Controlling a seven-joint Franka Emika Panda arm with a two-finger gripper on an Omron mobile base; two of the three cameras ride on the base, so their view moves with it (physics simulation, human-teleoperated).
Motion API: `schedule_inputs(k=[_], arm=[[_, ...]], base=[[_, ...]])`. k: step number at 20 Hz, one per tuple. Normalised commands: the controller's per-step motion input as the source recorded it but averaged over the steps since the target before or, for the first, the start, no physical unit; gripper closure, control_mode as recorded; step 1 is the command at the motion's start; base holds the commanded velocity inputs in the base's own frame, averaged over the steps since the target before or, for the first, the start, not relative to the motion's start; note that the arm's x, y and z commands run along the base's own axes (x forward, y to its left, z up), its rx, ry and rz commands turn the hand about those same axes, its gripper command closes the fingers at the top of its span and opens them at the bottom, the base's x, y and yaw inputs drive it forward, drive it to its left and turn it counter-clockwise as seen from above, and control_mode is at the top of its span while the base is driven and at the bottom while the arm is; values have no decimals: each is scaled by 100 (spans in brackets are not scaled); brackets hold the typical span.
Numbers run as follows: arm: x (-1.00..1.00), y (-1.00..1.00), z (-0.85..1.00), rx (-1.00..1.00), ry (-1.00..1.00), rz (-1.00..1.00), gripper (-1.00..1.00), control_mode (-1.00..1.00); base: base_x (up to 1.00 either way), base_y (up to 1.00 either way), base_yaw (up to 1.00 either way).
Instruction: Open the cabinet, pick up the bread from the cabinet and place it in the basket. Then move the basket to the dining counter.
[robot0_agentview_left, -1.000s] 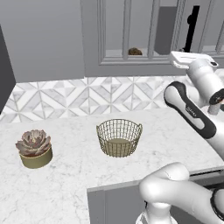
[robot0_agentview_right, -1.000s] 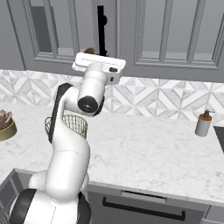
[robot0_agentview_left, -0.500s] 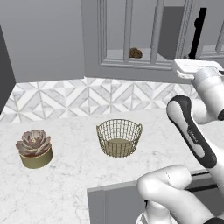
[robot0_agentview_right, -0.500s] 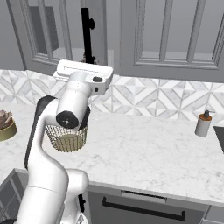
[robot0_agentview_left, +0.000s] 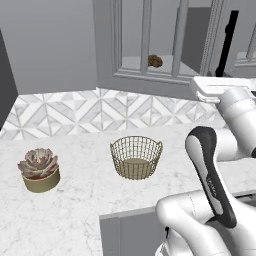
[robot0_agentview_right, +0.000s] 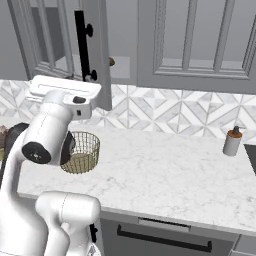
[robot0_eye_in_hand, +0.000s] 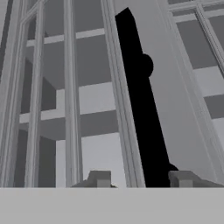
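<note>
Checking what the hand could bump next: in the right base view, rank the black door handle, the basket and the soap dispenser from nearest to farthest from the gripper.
1. Black handle, just above the gripper.
2. Basket, below it on the counter.
3. Soap dispenser, far across the counter to the right.

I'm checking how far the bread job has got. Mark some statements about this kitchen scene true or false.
1. The bread sits on the shelf inside the cabinet. True.
2. The basket already holds the bread. False: it is empty on the counter.
3. The cabinet door stands swung open. True: in the right base view its edge with the black handle juts out toward the camera.
4. The gripper is clamped around the handle. False: in the hand view its fingertips stand apart, the handle just ahead between them.
5. A succulent in a tan pot stands inside the basket. False: it stands on the counter, apart from the basket.
</note>
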Motion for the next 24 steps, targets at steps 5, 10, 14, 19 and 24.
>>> schedule_inputs(k=[5,10,14,19,24], arm=[[-68,84,13,0,0,8,100,-100],[-71,82,15,-2,0,5,100,-100],[-68,91,9,-5,0,0,100,-100],[-66,66,5,-4,0,0,100,-100],[-51,-89,0,0,0,8,100,-100]], base=[[0,0,0],[0,0,0],[0,0,0],[0,0,0],[0,0,0]])
